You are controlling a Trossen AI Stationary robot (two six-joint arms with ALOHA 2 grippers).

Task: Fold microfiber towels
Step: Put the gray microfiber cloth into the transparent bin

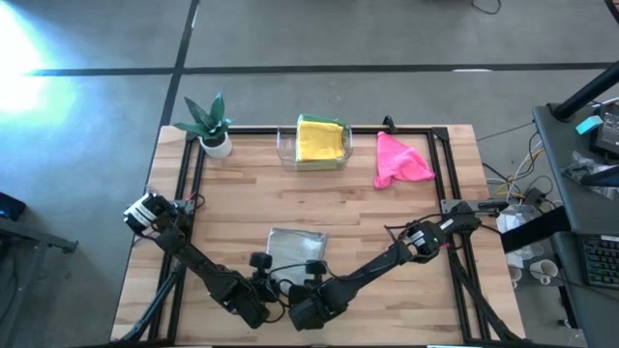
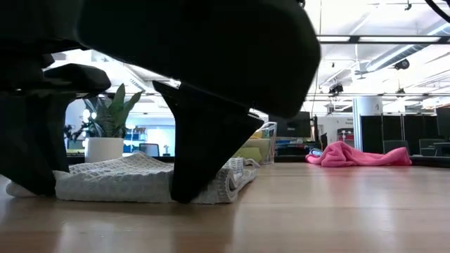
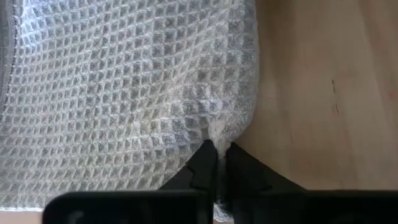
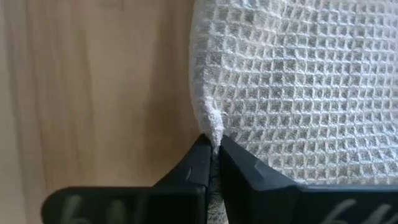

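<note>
Underneath everything, light wood-plank table [image 1: 329, 203] with a black frame rail around it, grey concrete floor beyond; low view looks into an open office with ceiling lights. Left gripper [image 3: 217, 163] and right gripper [image 4: 214, 155] both low at the table's near edge, side by side. Each has its jaws pinched shut on a near corner of the grey towel [image 1: 293, 248], one corner per gripper. Waffle-weave cloth lies flat on the wood, stretching away from both sets of fingertips, corner fabric bunched up where it's clamped. Well beyond the jaws at the far edge: clear tray [image 1: 286, 147] holding a folded yellow towel [image 1: 320, 138], a greenish cloth edge just showing under it. Pink towel [image 1: 397, 160] crumpled beside the tray, apart from it. Potted plant [image 1: 210, 124] at the far corner on the left arm's side. Count: two grippers, three towels plainly seen, one tray, one plant.
</note>
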